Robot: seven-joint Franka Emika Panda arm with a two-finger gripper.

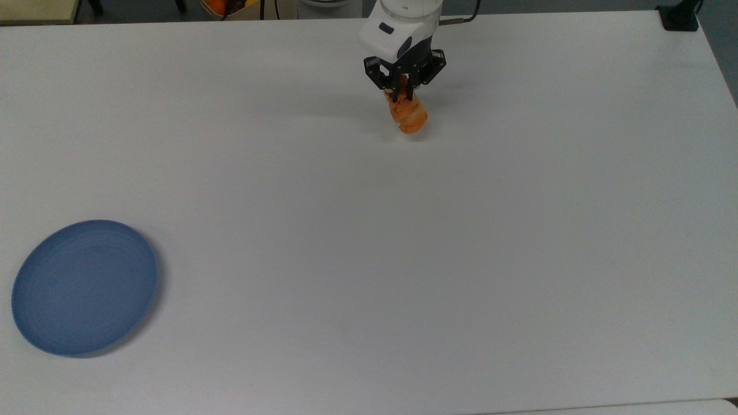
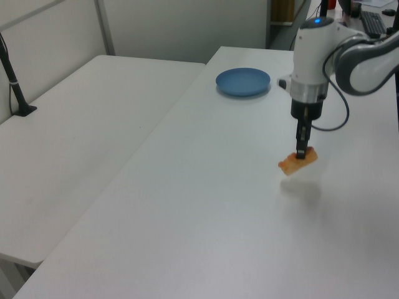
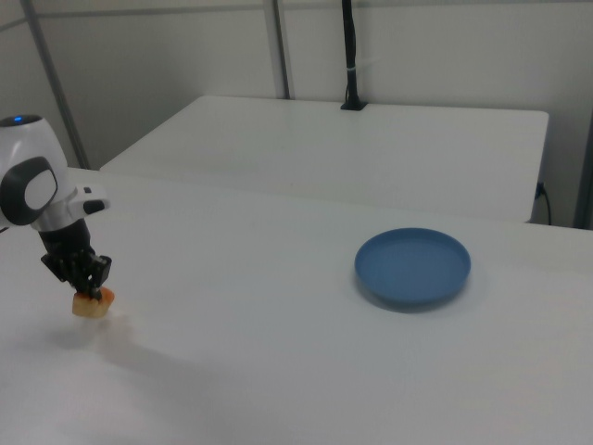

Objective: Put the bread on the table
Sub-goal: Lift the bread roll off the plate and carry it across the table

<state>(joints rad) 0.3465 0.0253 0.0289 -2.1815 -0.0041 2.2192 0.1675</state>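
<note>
The golden-orange bread (image 1: 408, 116) (image 2: 297, 163) (image 3: 93, 304) hangs a little above the white table (image 1: 403, 259) (image 2: 218, 205) (image 3: 278, 352), casting a shadow just below it. My gripper (image 1: 403, 92) (image 2: 302, 152) (image 3: 88, 290) points straight down and is shut on the bread's upper end. In the top view this is near the table's far edge, right of centre. The bread is well away from the blue plate (image 1: 85, 286) (image 2: 243, 81) (image 3: 413, 267).
The blue plate lies bare at the top view's lower left. A second white table (image 2: 75, 143) (image 3: 343, 148) adjoins this one, with a black post (image 2: 14, 78) (image 3: 351, 56) clamped to it. A black clamp (image 1: 679, 16) sits at the top view's upper right corner.
</note>
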